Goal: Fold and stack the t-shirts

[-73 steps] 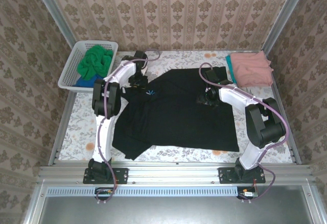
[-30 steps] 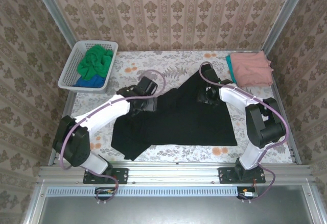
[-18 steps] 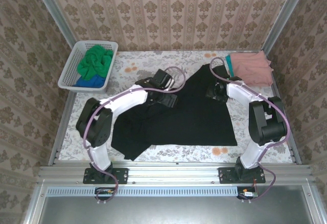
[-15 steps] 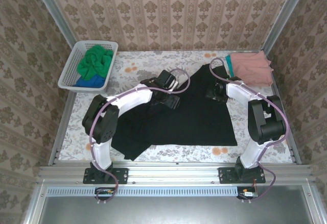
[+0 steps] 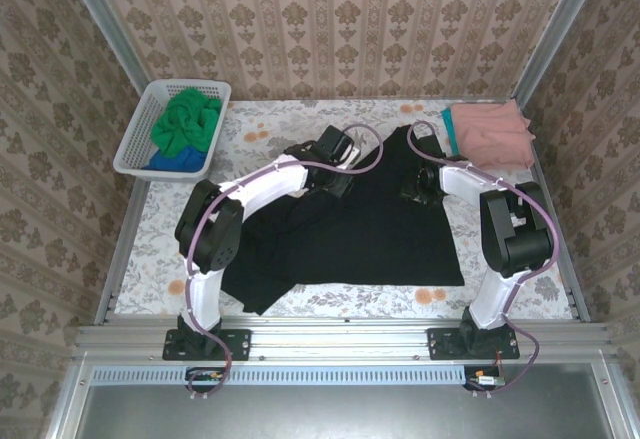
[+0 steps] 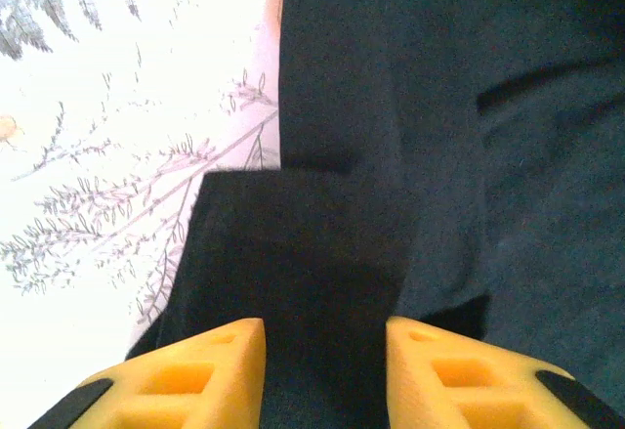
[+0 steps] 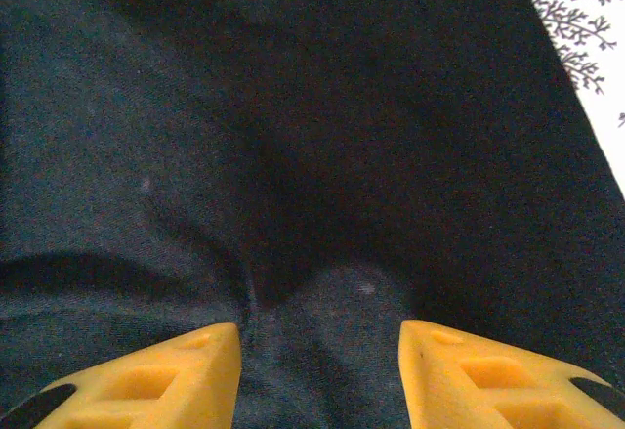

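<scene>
Left of the spread black cotton t-shirt (image 5: 370, 224), a white lattice plastic basket (image 5: 137, 139) holds two tees; two folded tees (image 5: 490, 134) lie right. Left gripper (image 6: 325, 336) and right gripper (image 7: 320, 346): jaws apart over black cloth, grip uncertain.

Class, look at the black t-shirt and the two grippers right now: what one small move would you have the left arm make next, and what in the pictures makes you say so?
Probably lift the left gripper clear. Its jaws stand apart over the black t-shirt, and a folded flap already lies flat on it. The right gripper sits on the shirt's far side, jaws apart.

Black t-shirt (image 5: 370, 229) on floral-printed table (image 5: 160, 249)
</scene>
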Robot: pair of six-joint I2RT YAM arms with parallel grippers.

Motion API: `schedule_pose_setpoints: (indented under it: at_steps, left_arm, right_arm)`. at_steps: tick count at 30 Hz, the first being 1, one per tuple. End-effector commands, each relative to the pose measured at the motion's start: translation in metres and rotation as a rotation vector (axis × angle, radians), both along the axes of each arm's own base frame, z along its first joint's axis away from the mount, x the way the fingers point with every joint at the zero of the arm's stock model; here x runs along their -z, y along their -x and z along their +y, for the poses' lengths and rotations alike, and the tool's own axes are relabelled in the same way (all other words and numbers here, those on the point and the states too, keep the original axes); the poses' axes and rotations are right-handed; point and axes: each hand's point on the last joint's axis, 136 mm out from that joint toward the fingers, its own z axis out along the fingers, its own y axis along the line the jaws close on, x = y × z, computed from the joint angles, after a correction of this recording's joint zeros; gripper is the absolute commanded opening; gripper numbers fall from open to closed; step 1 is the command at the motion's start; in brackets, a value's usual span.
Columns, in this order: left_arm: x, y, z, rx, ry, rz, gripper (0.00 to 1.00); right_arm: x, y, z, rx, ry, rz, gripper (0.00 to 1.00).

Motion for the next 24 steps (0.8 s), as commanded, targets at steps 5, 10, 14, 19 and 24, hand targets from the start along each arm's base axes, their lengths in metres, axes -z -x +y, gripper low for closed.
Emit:
schedule_pose_setpoints:
  at_steps: [5,10,14,19,24]
  left_arm:
    - [0.021,-0.009,-0.006,0.01,-0.039,0.047,0.39]
    - [0.025,-0.01,-0.01,0.018,-0.039,0.061,0.48]
    - [0.027,-0.012,-0.008,0.009,-0.051,0.057,0.37]
    - [0.01,-0.016,-0.007,0.0,-0.043,0.022,0.26]
    - [-0.016,-0.021,0.001,-0.004,-0.07,-0.036,0.21]
  right_arm:
    - [0.008,0.003,0.002,0.002,-0.026,0.01,0.48]
    - [0.008,0.004,0.003,-0.001,-0.031,0.007,0.48]
    - [0.009,0.005,0.003,-0.002,-0.033,0.006,0.48]
    - [0.011,0.005,0.005,-0.004,-0.039,0.009,0.48]
    - [0.015,0.007,0.003,0.005,-0.033,0.021,0.48]
